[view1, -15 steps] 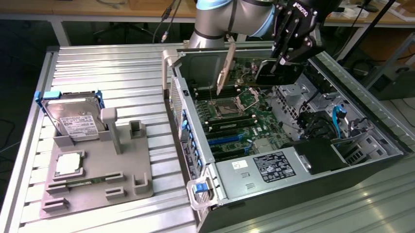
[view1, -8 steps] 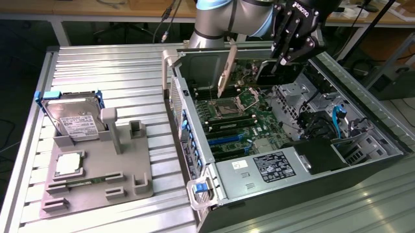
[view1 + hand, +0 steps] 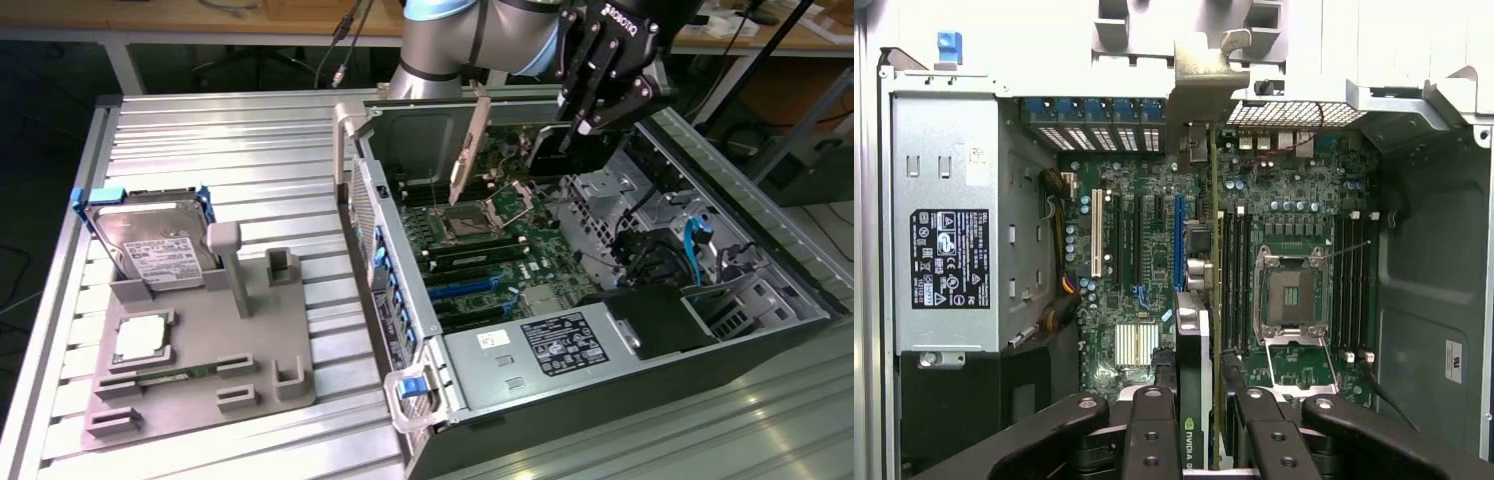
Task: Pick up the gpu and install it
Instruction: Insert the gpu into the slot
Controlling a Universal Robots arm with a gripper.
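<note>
The gpu is held on edge above the open computer case, over the motherboard. Its pale metal bracket points to the case's rear wall and its dark body runs back under my gripper. In the wrist view the gpu is a thin edge between my two black fingers, and my gripper is shut on it. The bracket is still above the rear slot openings. The card's edge lies between the blue slot and the memory slots. It does not touch a slot yet.
At the exterior view's left, a grey fixture holds a silver hard drive, a processor and a green memory stick. Inside the case are the power supply, the processor socket and cables.
</note>
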